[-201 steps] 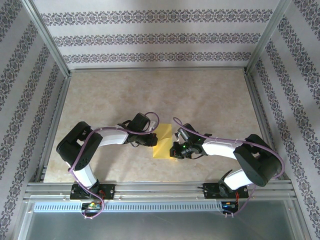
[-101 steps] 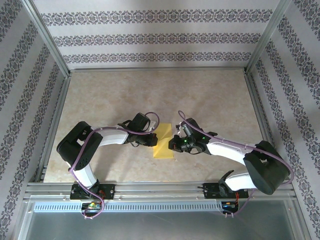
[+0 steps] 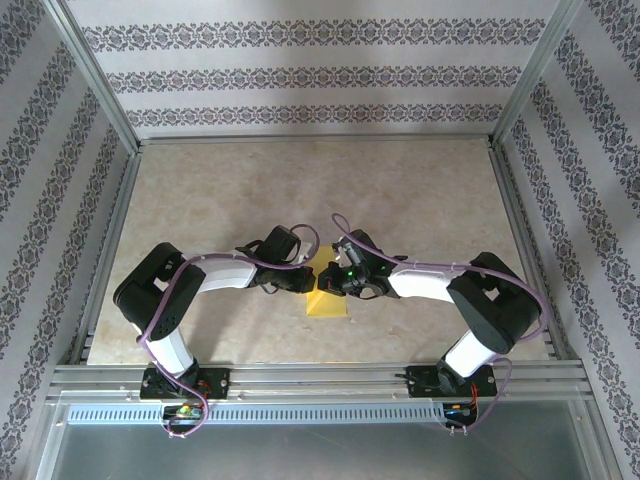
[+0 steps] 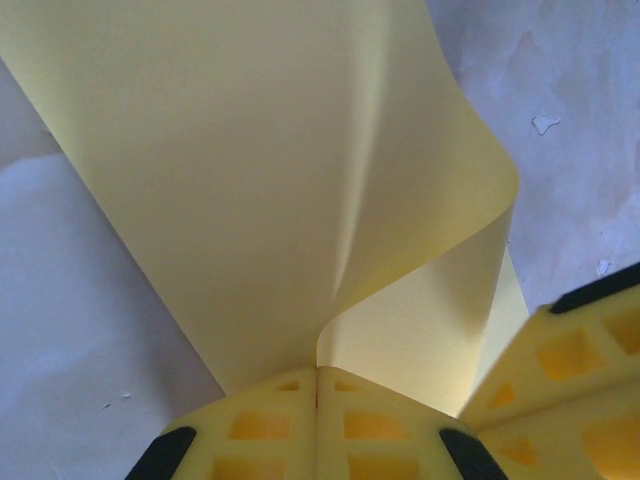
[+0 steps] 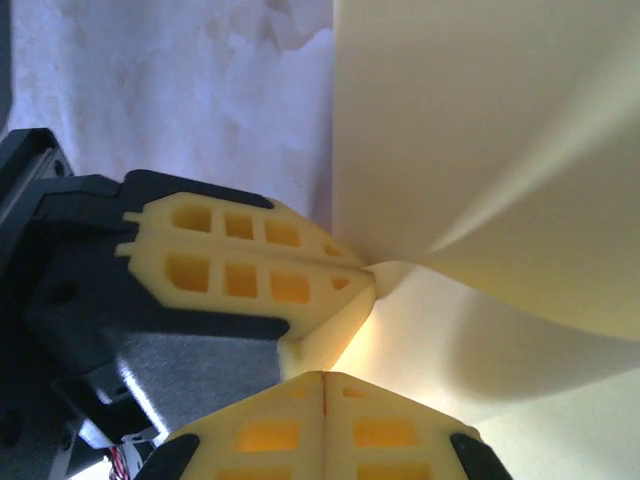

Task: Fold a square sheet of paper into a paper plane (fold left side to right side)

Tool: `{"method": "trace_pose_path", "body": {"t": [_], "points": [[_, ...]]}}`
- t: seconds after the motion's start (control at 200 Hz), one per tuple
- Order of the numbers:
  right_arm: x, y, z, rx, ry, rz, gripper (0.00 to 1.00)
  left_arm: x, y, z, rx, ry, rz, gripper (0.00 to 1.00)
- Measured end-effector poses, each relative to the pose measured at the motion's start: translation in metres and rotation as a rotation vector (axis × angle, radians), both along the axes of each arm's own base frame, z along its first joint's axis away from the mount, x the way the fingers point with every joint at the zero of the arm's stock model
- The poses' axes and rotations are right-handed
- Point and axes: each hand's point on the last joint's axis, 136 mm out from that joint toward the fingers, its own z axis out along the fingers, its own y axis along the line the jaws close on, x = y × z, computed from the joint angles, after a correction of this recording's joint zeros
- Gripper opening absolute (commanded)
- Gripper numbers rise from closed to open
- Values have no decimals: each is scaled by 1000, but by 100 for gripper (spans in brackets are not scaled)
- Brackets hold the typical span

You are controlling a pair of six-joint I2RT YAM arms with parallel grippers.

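The left claw point(image 4: 317, 378) is pinched tight on the square sheet of paper point(image 4: 250, 170). The paper goes in between its tips. Right in front of them it puffs up in a soft loop, and one edge curls over to the claw's right.

The right claw point(image 5: 325, 378) has its two fingers pressed together too. Its tips sit just beside the left claw's tips, right at the paper. I cannot tell if any paper is caught between them.

What could go wrong? The paper is thin, so if the two claws tug away from each other, it may rip. If the left claw lets go too soon, the loop may spring back flat and there is no fold. If the loop gets pushed down crooked, the crease comes out slanted and the edges will not meet. The claws are so close that they might bump.

The table point(image 3: 420, 190) lies under both claws. The patterned walls point(image 3: 300, 75) and the metal rail point(image 3: 300, 375) are well apart from them. The thing most in each claw's way is the other claw.
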Motion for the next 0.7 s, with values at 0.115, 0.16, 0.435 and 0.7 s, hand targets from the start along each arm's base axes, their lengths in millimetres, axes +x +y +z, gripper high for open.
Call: {"method": "trace_pose_path", "body": {"t": [0.115,0.16,0.435,0.7], "points": [[-1,-1,-9,-15,18,0,0,0,0,0,0,0,0,2],[-1,-1,-11,-20,24,-1,0,0,0,0,0,0,0,1],[-2,-3,-18,-36,37,-3,0,0,0,0,1,0,0,2],[-3,-5,-21,-48,44,-5,0,0,0,0,1,0,0,2]]}}
